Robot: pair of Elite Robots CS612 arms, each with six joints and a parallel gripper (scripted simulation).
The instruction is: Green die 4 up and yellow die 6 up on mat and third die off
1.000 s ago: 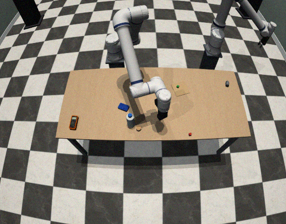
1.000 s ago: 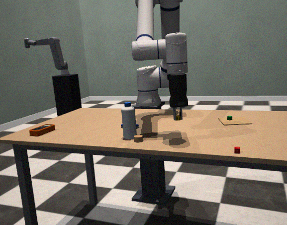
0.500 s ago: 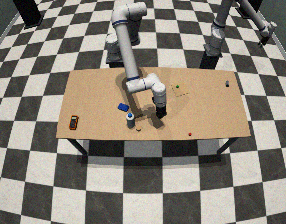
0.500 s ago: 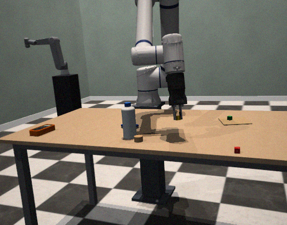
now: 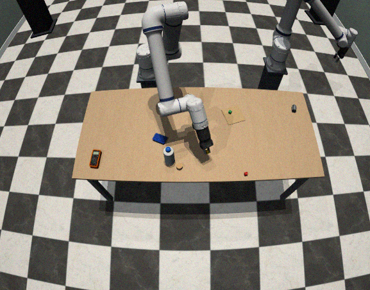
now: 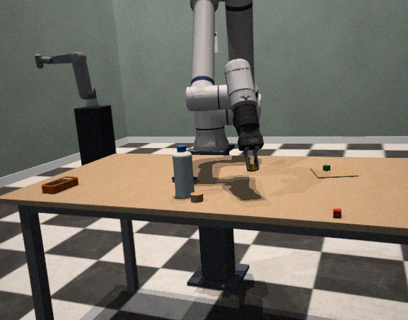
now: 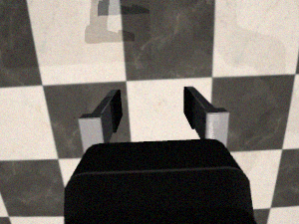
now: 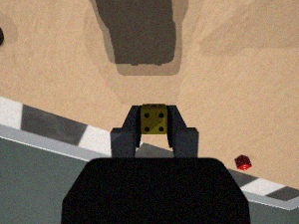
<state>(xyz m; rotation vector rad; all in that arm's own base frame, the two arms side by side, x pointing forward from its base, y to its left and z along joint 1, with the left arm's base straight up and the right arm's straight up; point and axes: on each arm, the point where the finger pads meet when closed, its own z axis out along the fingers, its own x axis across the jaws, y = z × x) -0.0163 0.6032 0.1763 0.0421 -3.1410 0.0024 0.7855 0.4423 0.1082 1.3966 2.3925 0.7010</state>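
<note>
My right gripper (image 6: 252, 168) (image 8: 153, 117) is shut on the yellow die (image 5: 207, 151) (image 6: 252, 167) (image 8: 153, 119), held above the table and tilted. A face with four pips looks at the right wrist camera. The green die (image 5: 229, 111) (image 6: 326, 168) rests on the thin wood-coloured mat (image 5: 236, 120) (image 6: 339, 173); its pips are too small to read. The red die (image 5: 245, 174) (image 6: 337, 213) (image 8: 243, 162) lies on the table near the front edge, off the mat. My left gripper (image 5: 336, 58) (image 7: 151, 101) is open and empty, out over the floor beyond the table.
A white bottle (image 5: 168, 157) (image 6: 183, 175) with a blue cap stands beside a small wooden disc (image 5: 179, 167) (image 6: 196, 197). A blue box (image 5: 159, 138) lies behind them. An orange multimeter (image 5: 95, 158) (image 6: 60, 185) lies at the left end, a dark object (image 5: 294, 108) at the right end.
</note>
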